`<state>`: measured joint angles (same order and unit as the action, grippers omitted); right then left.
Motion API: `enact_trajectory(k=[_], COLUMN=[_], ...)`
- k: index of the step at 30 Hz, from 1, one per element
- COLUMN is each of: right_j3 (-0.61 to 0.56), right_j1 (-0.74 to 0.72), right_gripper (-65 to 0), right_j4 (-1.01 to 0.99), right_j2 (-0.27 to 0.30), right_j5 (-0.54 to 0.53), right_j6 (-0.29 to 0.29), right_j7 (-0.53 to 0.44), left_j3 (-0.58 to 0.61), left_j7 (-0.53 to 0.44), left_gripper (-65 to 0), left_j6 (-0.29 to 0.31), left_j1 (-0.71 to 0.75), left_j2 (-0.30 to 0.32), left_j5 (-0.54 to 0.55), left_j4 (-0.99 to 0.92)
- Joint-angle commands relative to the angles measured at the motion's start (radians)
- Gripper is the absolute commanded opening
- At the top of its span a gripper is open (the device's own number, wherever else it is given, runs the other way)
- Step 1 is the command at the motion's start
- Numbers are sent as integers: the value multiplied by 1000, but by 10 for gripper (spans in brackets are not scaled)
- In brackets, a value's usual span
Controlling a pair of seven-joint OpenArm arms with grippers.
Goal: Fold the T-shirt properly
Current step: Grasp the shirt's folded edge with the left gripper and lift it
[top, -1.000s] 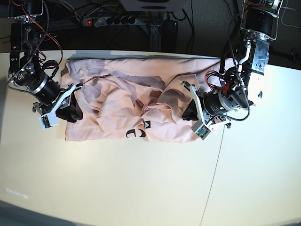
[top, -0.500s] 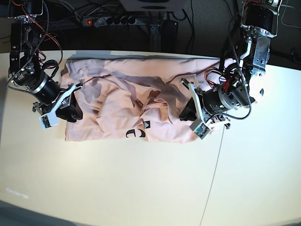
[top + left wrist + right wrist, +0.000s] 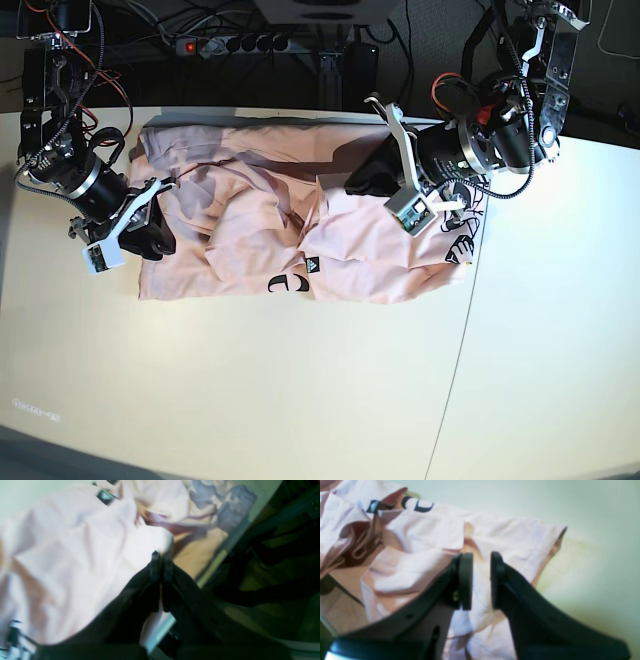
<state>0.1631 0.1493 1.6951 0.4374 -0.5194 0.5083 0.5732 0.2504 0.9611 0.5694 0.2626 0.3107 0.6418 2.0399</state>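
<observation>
The pale pink T-shirt (image 3: 250,220) lies crumpled across the back of the white table (image 3: 250,390). Black lettering (image 3: 285,284) shows at its front hem, and more print (image 3: 460,235) at its right end. My left gripper (image 3: 352,187) is on the right in the base view, raised over the shirt's middle near the back edge. In the left wrist view the left gripper (image 3: 162,555) is shut on an edge of the T-shirt (image 3: 62,555). My right gripper (image 3: 165,240) sits at the shirt's left edge. Close up, that right gripper (image 3: 481,557) is open over the T-shirt (image 3: 507,537), gripping nothing.
A power strip (image 3: 230,42) and cables lie behind the table's back edge. A table seam (image 3: 462,340) runs down the right side. Bare tabletop stretches in front of the shirt and to its right.
My left gripper has moved up and to the left towards the back, drawing the shirt's right part with it and baring the print at the right end. The right arm has stayed still.
</observation>
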Motion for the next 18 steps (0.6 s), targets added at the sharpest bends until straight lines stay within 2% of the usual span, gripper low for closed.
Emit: enact_trajectory(k=[1, 10, 18], right_j3=[10, 10, 10], right_j1=[-13, -13, -13], right_gripper=[-515, -515, -515], right_j4=[18, 18, 18], right_j2=[16, 16, 16], right_j5=[-11, -11, -11], right_j6=[72, 72, 72], right_j7=[-23, -23, -23], left_j3=[9, 196, 205], left_j7=[-21, -36, -49], left_gripper=[-650, -650, -650], left_j6=[23, 26, 27], left_j1=[5, 45, 32], left_j2=[3, 2, 2], left_j5=[21, 19, 19], left_j4=[18, 18, 18])
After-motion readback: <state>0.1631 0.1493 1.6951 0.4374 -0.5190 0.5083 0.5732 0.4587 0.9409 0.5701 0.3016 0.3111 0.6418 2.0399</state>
